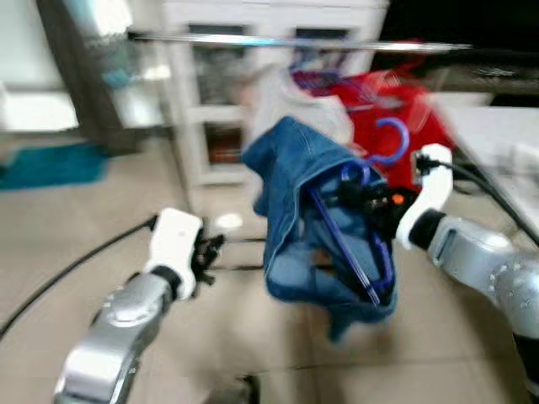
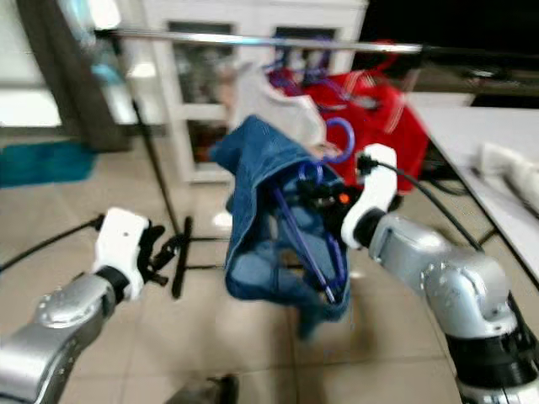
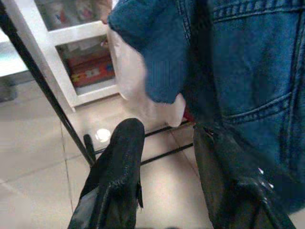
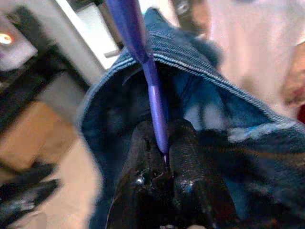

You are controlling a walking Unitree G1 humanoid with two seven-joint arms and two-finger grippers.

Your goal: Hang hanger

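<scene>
A blue plastic hanger (image 1: pixel 370 210) carries a blue denim jacket (image 1: pixel 295 202) draped over it. My right gripper (image 4: pixel 161 157) is shut on the hanger's thin purple-blue bar (image 4: pixel 151 90), holding it below the metal rail (image 1: pixel 295 39). The hanger's hook (image 2: pixel 339 135) points up, under the rail (image 2: pixel 253 40) and apart from it. My left gripper (image 1: pixel 206 252) hovers low to the left of the jacket, open with nothing between its fingers (image 3: pixel 119 162); the denim (image 3: pixel 248 71) hangs close beside it.
A white garment (image 1: pixel 290 101) and a red one (image 1: pixel 396 118) hang on the rail behind the jacket. The rack's black upright and foot (image 2: pixel 173 244) stand on the tiled floor. A white cabinet (image 1: pixel 210 93) is behind, a white table (image 2: pixel 480 143) to the right.
</scene>
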